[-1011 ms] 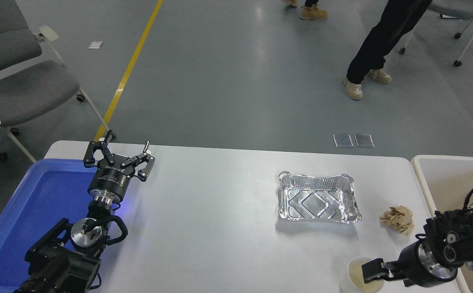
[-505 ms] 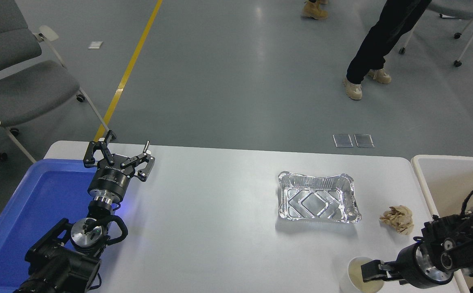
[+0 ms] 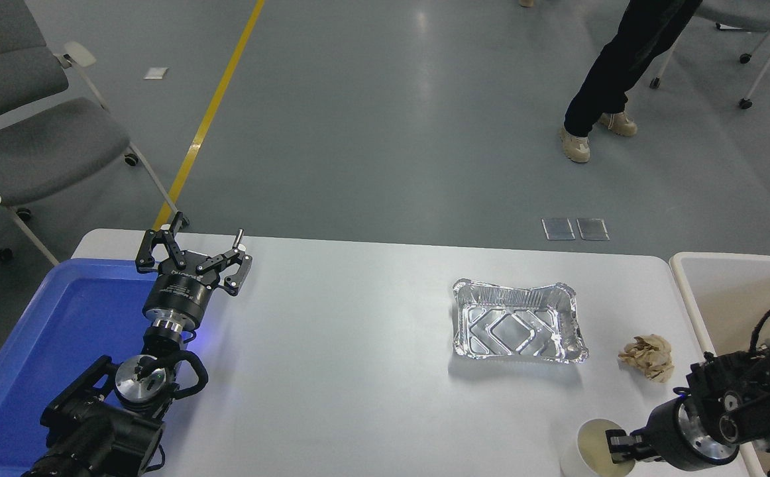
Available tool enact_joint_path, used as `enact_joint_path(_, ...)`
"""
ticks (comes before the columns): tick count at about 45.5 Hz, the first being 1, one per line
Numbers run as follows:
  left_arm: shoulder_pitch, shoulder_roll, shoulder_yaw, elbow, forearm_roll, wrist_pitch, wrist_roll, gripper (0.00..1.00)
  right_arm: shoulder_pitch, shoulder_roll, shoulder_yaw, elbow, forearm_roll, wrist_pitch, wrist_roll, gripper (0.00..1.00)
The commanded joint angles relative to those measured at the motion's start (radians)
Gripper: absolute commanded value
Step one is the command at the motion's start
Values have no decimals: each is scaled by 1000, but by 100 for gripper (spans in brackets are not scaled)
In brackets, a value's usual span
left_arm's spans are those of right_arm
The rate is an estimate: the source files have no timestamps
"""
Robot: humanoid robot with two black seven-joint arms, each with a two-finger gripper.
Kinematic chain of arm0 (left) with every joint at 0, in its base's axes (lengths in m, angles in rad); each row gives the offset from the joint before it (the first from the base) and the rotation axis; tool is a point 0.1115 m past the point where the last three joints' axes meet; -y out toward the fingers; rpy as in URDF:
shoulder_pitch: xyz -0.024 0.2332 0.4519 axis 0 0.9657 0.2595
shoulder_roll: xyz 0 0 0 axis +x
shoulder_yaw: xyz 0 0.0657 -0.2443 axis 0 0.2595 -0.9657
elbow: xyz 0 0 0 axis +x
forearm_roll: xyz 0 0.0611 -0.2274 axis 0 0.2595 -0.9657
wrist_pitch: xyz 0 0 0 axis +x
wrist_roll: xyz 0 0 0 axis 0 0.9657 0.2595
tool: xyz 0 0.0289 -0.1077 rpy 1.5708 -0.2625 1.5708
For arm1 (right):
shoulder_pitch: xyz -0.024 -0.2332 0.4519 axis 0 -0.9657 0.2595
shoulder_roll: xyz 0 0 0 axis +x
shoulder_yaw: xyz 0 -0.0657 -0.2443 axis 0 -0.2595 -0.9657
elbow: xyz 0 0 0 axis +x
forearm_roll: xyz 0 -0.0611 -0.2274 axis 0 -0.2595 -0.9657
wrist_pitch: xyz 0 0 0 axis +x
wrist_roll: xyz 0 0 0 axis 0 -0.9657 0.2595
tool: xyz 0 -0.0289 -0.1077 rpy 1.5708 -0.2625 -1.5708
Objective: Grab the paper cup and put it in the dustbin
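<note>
The paper cup (image 3: 592,449), white with a cream inside, is at the table's near right edge, tipped with its mouth facing up and towards the camera. My right gripper (image 3: 618,444) comes in from the right and is shut on the cup's right rim, one finger reaching inside the mouth. The dustbin (image 3: 681,266), a large beige bin with a thick rim, stands off the table's right end, behind my right arm. My left gripper (image 3: 193,257) is parked open at the far left, above the edge of the blue tray.
A rectangular foil tray (image 3: 519,322) lies right of centre, with a crumpled tan paper wad (image 3: 648,356) between it and the dustbin. A blue plastic tray (image 3: 60,331) fills the left end. A person's legs (image 3: 613,73) and chairs are on the floor beyond.
My right gripper has drawn back to the right and slightly down, and the paper cup has shifted right and tilted along with it. The left arm has not moved.
</note>
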Motion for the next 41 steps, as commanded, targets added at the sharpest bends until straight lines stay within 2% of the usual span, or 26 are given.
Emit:
enact_joint_path(1,0,0,0,0,-1,0,0,99,115,-67,-29,59,-3,20,2,0)
enact_joint_path(11,0,0,0,0,0,-1,1,99,400,-189,-106,111,-13,233,10,0)
enact_joint_path(27,0,0,0,0,0,0,0,99,1056,-193,-276,138,-17,725,10,0)
enact_joint_path(35,0,0,0,0,-1,0,1,99,1189,-192,-296,135,-37,825,10,0)
enact_joint_path(41,0,0,0,0,-1,0,0,99,1229,-219,-318,99,-54,828,8,0)
